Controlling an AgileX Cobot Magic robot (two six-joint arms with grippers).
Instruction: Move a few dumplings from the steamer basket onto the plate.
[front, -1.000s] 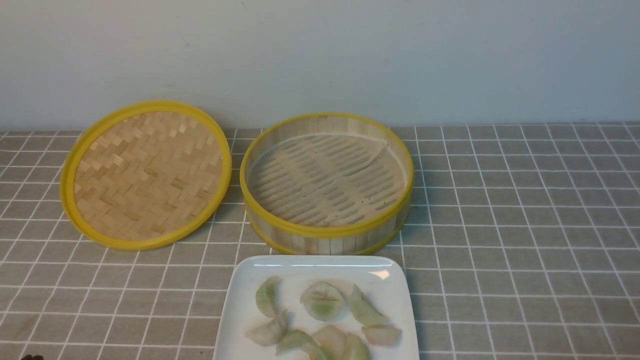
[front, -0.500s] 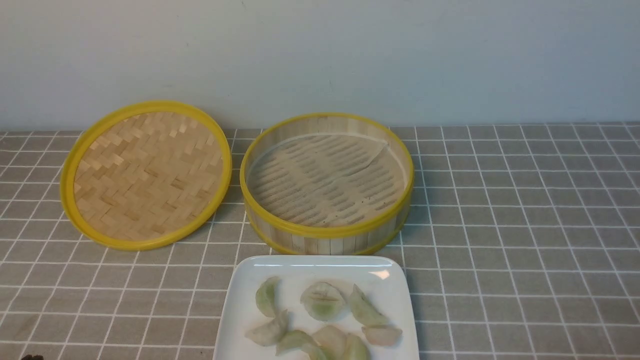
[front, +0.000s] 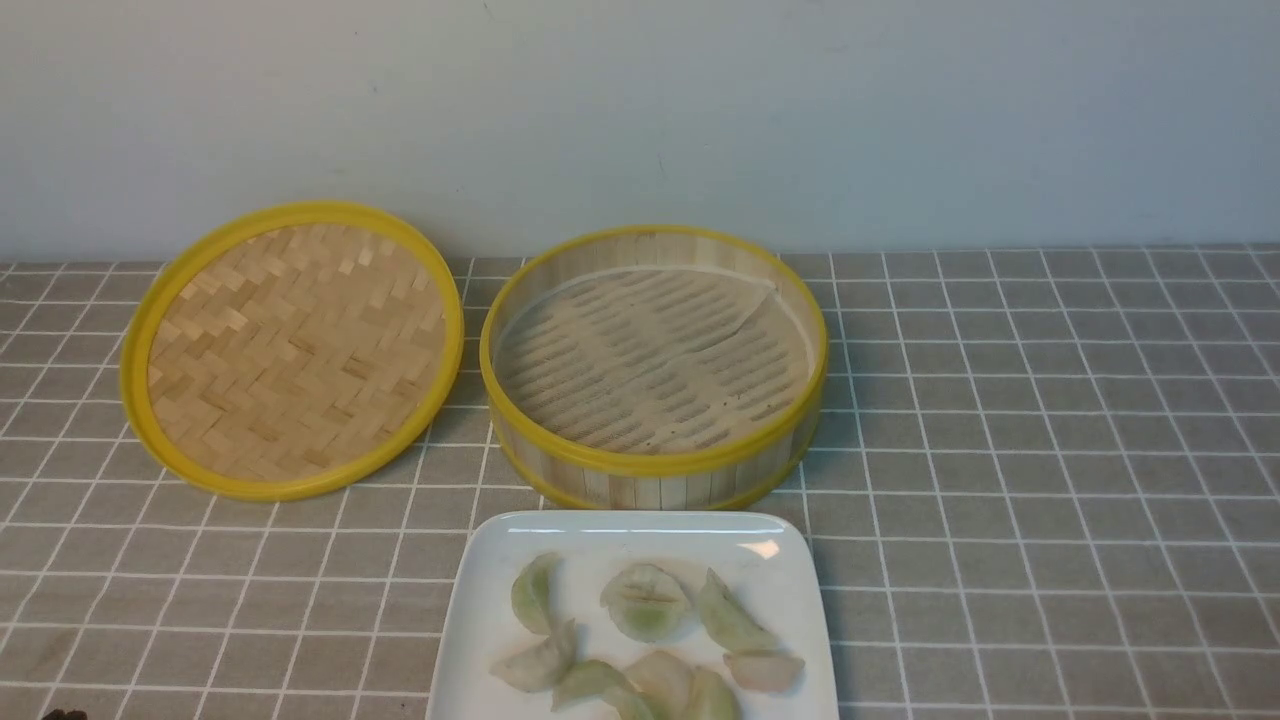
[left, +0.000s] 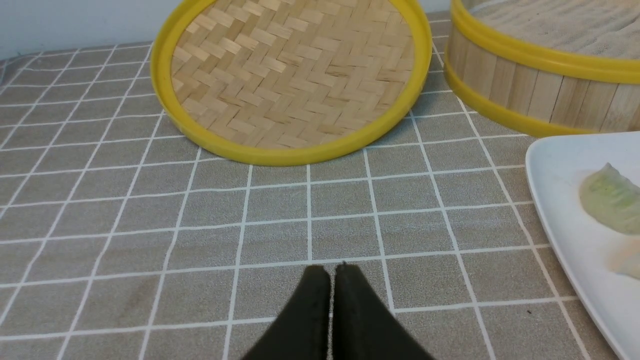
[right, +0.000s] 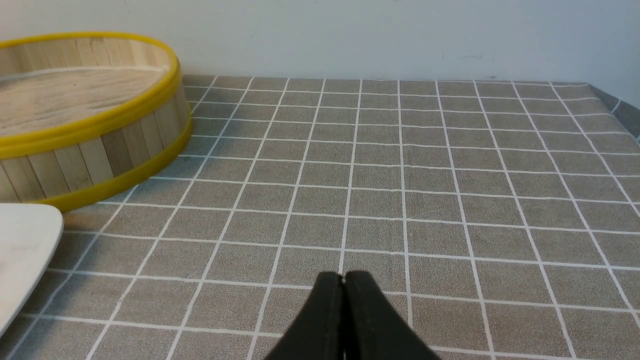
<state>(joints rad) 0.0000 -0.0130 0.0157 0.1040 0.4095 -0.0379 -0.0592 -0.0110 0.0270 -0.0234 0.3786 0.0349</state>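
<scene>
The steamer basket (front: 653, 470) stands at the back middle of the table, and I see no dumplings on its liner floor. It also shows in the left wrist view (left: 530, 85) and the right wrist view (right: 95, 145). Several pale green dumplings (front: 645, 600) lie on the white plate (front: 480, 600) at the front middle; two dumplings show on the plate (left: 560, 165) in the left wrist view. The plate's corner (right: 25, 240) shows in the right wrist view. My left gripper (left: 332, 270) is shut and empty over the cloth, left of the plate. My right gripper (right: 344, 276) is shut and empty, right of the plate.
The flat woven-bamboo lid (front: 290, 350) with a yellow rim lies left of the basket, also in the left wrist view (left: 290, 75). A grey checked cloth (front: 1050, 450) covers the table. A pale wall stands behind. The table's right edge (right: 620, 107) shows in the right wrist view.
</scene>
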